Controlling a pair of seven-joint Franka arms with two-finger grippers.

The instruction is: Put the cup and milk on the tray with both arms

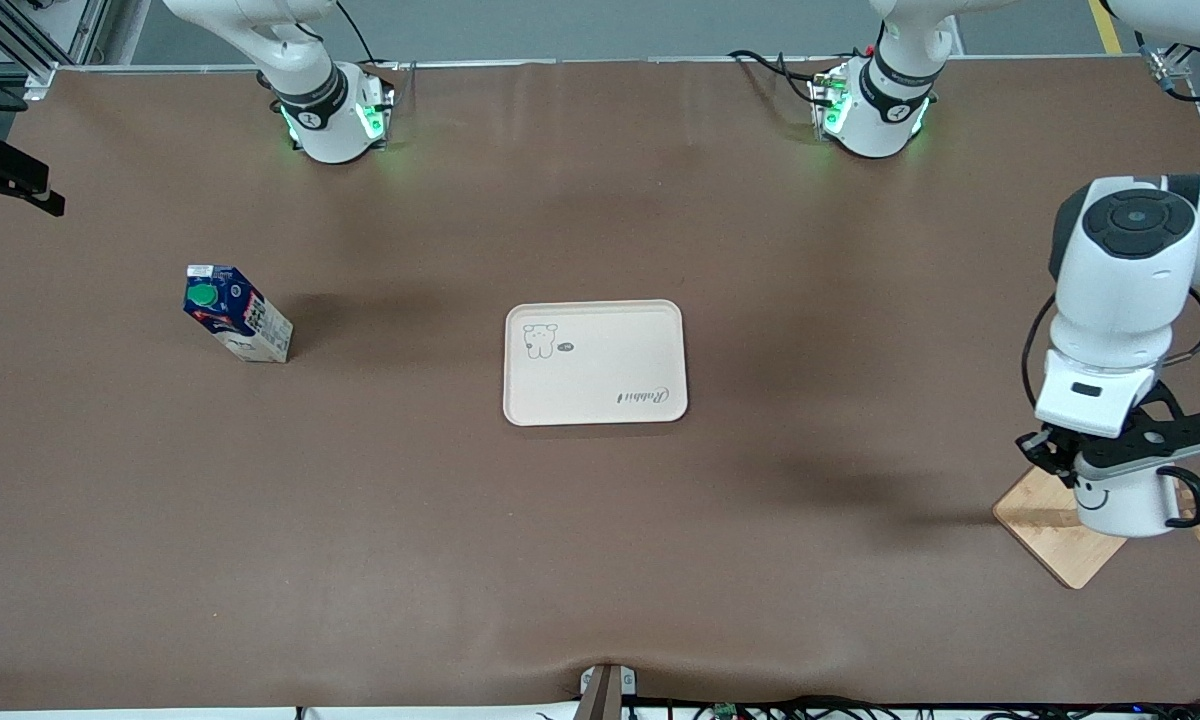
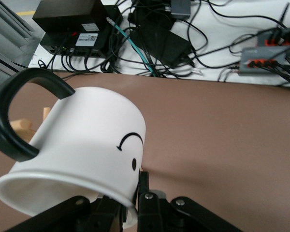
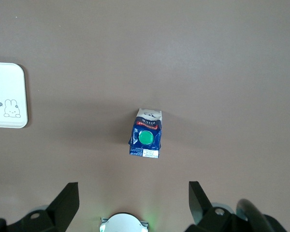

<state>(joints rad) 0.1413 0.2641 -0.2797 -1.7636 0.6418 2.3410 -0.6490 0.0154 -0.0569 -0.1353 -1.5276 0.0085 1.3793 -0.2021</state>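
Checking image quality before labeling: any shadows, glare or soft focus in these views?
Front view: soft shadows on the cloth beside the milk and near the cup in the left gripper; green base lights glow; no strong glare. Left wrist view: the cup rim and fingers are slightly soft. Right wrist view: even light, milk sharp, the open right gripper dark at the edge.

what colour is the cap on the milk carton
Green: the round cap on the milk shows best in the right wrist view.
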